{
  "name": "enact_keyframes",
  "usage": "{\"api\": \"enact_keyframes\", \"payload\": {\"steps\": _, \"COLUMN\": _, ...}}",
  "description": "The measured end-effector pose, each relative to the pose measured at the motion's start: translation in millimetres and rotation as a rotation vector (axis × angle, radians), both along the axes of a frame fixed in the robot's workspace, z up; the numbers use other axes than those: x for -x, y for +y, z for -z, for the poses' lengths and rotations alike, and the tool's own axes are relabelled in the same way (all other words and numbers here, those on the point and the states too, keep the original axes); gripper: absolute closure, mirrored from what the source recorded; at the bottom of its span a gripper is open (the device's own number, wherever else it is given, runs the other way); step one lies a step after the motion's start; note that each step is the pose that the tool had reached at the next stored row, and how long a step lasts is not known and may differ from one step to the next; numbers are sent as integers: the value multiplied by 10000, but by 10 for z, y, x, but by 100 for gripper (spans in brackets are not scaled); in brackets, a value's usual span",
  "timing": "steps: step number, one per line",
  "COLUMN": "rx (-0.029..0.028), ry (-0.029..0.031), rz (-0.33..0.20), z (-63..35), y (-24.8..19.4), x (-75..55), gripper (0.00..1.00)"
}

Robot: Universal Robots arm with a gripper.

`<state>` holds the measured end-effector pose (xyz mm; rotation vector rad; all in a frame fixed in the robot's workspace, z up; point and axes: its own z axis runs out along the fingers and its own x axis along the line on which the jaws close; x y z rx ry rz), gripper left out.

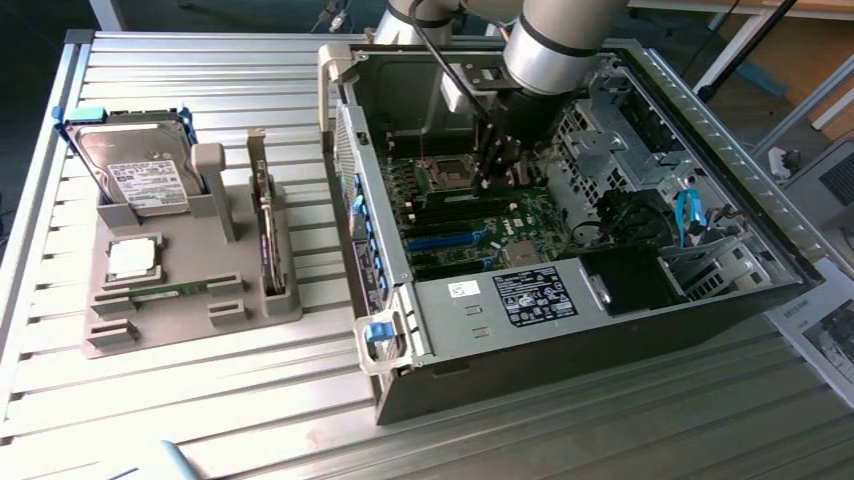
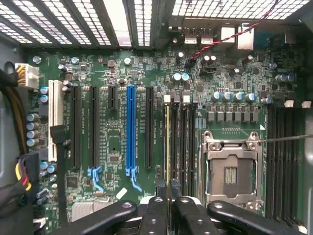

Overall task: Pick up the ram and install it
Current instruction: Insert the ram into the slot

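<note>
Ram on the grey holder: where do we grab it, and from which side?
Mid-length, fingers across its two flat faces, coming from straight above. The ram seems to sit on its long edge in a slot of the holder, so only its top edge looks free. The gripper holds the other ram by its faces in just that way.

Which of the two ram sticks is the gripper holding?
The ram seen edge-on in the gripper, aligned with the motherboard's memory slots; the other ram lies in the grey holder outside the case.
</note>
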<state>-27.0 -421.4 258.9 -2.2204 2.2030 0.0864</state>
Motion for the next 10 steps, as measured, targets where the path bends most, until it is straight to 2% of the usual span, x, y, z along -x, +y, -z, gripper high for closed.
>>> {"api": "enact_keyframes", "payload": {"steps": 10, "rx": 0, "ry": 0, "rz": 0, "z": 174, "y": 16, "x": 22, "gripper": 88}}
